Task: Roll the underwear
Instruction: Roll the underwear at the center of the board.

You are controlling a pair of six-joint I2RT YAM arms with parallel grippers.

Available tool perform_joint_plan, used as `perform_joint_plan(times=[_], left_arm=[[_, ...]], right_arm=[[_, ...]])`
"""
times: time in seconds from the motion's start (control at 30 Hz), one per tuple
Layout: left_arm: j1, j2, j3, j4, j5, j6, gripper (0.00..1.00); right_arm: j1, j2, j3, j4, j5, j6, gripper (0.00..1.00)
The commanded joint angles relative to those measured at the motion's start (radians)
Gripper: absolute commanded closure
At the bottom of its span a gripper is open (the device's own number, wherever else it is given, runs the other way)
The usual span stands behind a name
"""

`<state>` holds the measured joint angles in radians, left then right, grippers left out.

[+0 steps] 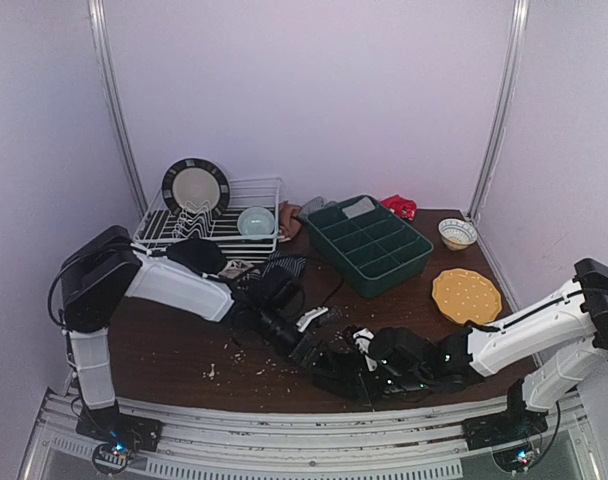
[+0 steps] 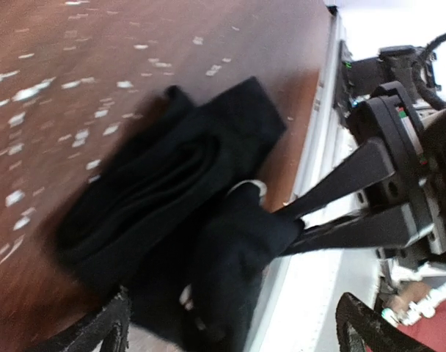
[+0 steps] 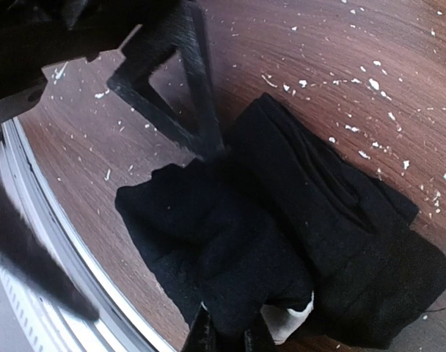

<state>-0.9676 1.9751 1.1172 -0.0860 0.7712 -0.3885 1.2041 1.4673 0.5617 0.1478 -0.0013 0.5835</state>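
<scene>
A black underwear (image 2: 172, 191) lies partly rolled on the brown table near its front edge, also seen in the right wrist view (image 3: 304, 220) and from above (image 1: 346, 378). My right gripper (image 3: 230, 336) is shut on a fold of it, with a bit of white label showing beside the fingers. In the left wrist view those right fingers (image 2: 340, 192) pinch the cloth's near end. My left gripper (image 2: 234, 326) stands open wide over the garment, one fingertip on each side, holding nothing. A dark striped underwear (image 1: 284, 266) lies behind the left arm.
At the back left stands a white dish rack (image 1: 246, 243) with a plate (image 1: 195, 187) and a bowl (image 1: 255, 221). A green divided tray (image 1: 372, 247), a small bowl (image 1: 457, 233) and a yellow plate (image 1: 466, 295) are on the right. White crumbs (image 1: 234, 355) dot the table.
</scene>
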Motion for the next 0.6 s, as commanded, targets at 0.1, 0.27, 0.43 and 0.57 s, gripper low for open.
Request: perform_joint_plan(times=[0.1, 0.27, 0.43, 0.57], left_arm=[[0.023, -0.114, -0.154, -0.027, -0.324, -0.055, 0.02], [0.009, -0.256, -0.223, -0.042, -0.577, -0.013, 0.02], [-0.221, -0.417, -0.339, 0.222, -1.05, 0.396, 0.02], [-0.298, -0.486, -0.531, 0.638, -0.893, 0.706, 0.02]], right_arm=[[-0.015, 0.033, -0.052, -0.022, -0.027, 0.058, 1.0], [-0.067, 0.05, -0.079, 0.048, -0.164, 0.105, 1.0], [-0.138, 0.051, -0.103, 0.1, -0.297, 0.152, 1.0], [-0.185, 0.051, -0.115, 0.116, -0.387, 0.177, 1.0]])
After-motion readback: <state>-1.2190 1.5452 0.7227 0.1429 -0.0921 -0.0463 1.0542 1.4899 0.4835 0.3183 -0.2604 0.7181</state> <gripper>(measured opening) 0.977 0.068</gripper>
